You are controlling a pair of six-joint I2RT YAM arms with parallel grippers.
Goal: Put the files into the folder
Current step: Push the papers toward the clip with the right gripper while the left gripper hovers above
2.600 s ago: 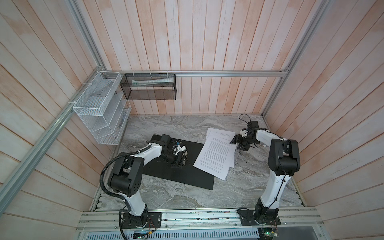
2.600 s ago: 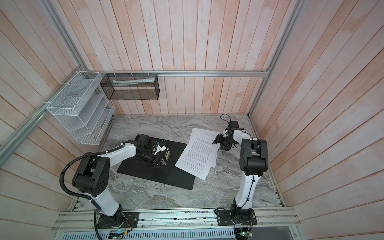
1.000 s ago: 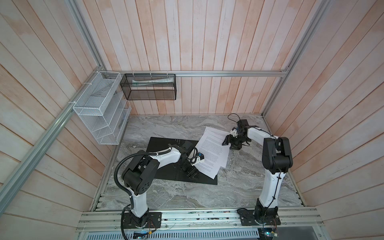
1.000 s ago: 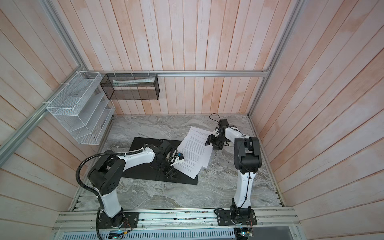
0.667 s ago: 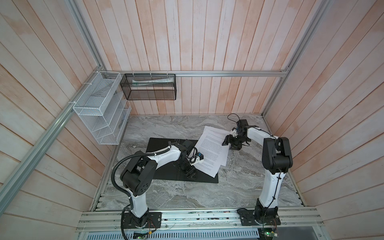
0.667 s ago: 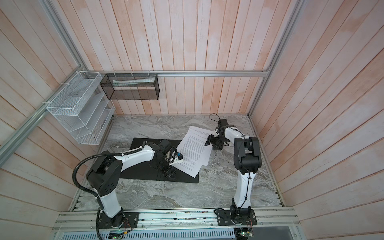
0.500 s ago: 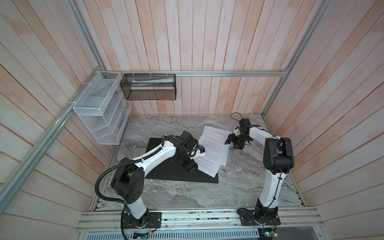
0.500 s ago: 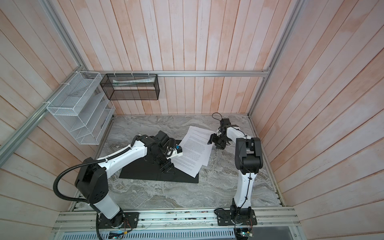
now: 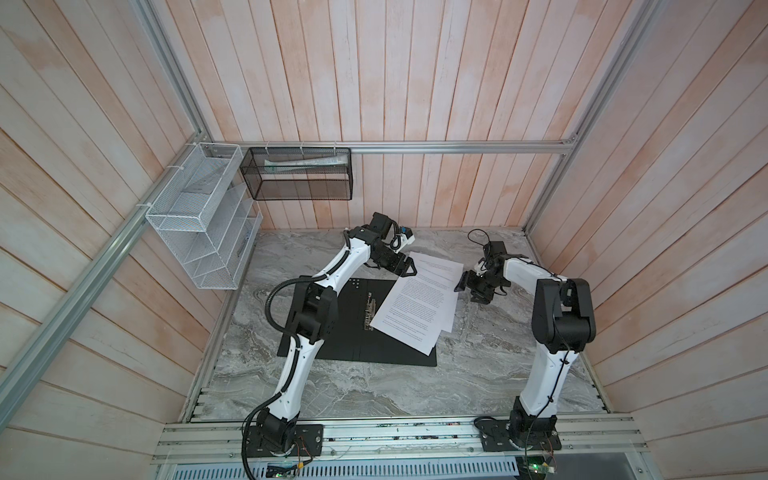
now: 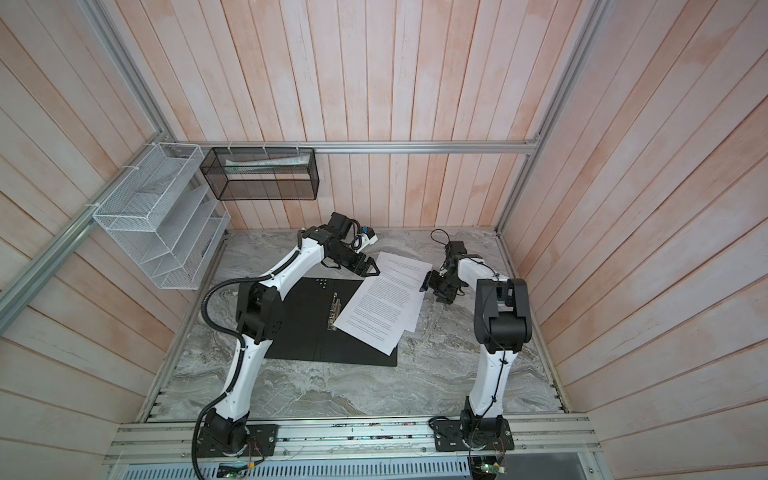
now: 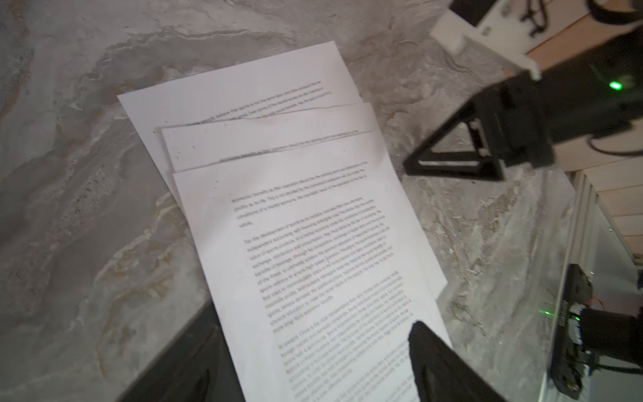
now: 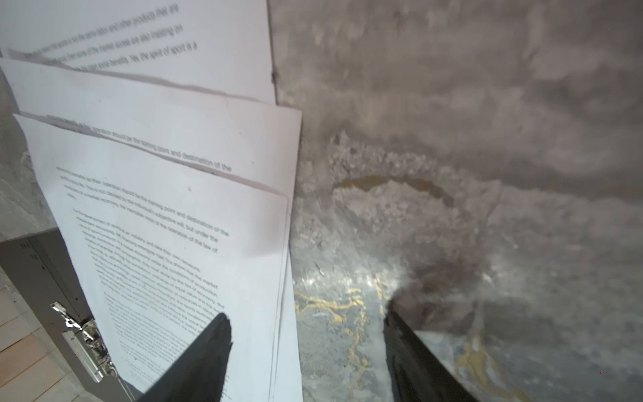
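The folder (image 9: 353, 345) lies open on the marble table, black inside up, its metal spine clip (image 9: 370, 311) in the middle. The files (image 9: 419, 299), a fanned stack of white printed sheets, rest partly on the folder's right half and partly on the table. My left gripper (image 9: 407, 268) hovers open over the files' far left corner, holding nothing; its wrist view shows the files (image 11: 295, 226) spread below it. My right gripper (image 9: 469, 286) is open at the files' right edge, with one finger (image 12: 208, 348) over the paper and the other over bare table.
A white wire rack (image 9: 199, 232) hangs on the left wall. A black mesh basket (image 9: 297, 174) hangs on the back wall rail. Wooden walls close in the marble table (image 9: 478, 365) on three sides. An aluminium rail (image 9: 395, 436) runs along the front.
My left arm has risen from the folder's near right part and swung to the files' far corner, its jaws opening wider. The right gripper has stayed at the files' right edge.
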